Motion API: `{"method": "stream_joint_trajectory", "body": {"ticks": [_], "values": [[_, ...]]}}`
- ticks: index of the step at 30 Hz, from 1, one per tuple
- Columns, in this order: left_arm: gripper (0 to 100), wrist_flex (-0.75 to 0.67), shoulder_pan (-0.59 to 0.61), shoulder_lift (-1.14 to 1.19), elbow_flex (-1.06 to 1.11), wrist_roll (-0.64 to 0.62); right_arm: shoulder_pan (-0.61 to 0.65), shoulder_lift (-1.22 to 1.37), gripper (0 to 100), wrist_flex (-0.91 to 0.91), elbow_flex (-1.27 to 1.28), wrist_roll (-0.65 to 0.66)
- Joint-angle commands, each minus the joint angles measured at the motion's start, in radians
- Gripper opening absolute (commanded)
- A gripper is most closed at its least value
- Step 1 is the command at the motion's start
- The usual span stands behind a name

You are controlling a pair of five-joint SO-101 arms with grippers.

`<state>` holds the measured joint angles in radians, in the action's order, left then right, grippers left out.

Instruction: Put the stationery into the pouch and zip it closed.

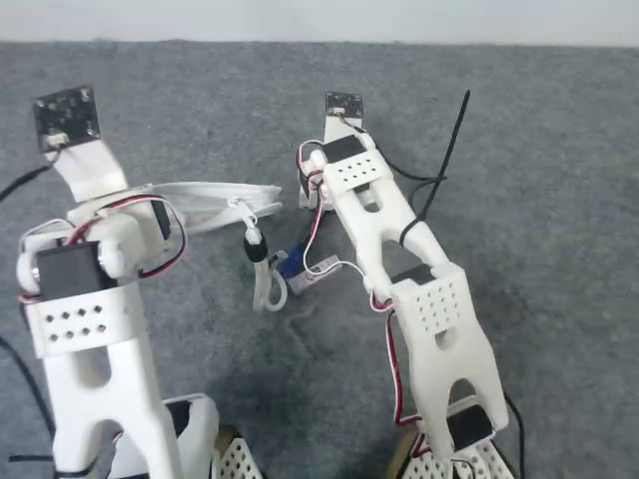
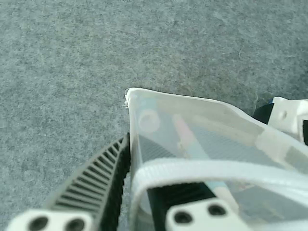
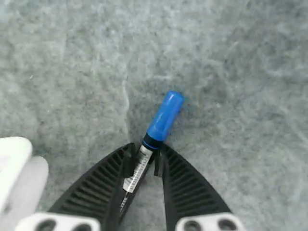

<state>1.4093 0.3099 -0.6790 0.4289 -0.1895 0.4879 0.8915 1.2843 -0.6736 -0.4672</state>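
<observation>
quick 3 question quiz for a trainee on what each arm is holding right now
1. True or false: the right tool is shut on a blue-capped pen.
2. What does the left tool grip? A) a ruler B) the pouch C) nothing
3. Short answer: is the blue-capped pen inside the pouch yet?

Key: 1 true. 2 B. 3 no, it is outside the pouch, in the right tool.
</observation>
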Motion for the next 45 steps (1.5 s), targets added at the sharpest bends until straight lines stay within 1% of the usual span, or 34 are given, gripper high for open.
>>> {"method": "stream_joint_trajectory", "body": {"ticks": [1, 35, 39, 42, 45], "values": [[1, -0.04, 0.008, -0.003, -0.021, -0.015, -0.007, -0.018, 0.7, 0.045, -0.038, -0.005], [1, -0.049, 0.008, -0.009, -0.012, -0.015, -0.001, -0.487, 0.6, 0.51, -0.032, -0.005], [1, -0.049, 0.008, -0.009, -0.012, -0.015, -0.001, -0.595, 0.6, 0.51, 0.054, 0.003], [1, -0.049, 0.008, -0.009, -0.012, -0.015, 0.013, -0.702, 0.6, 0.51, 0.143, 0.063], [1, -0.049, 0.008, -0.009, -0.012, -0.015, 0.024, -0.823, 0.6, 0.507, 0.233, 0.078]]}}
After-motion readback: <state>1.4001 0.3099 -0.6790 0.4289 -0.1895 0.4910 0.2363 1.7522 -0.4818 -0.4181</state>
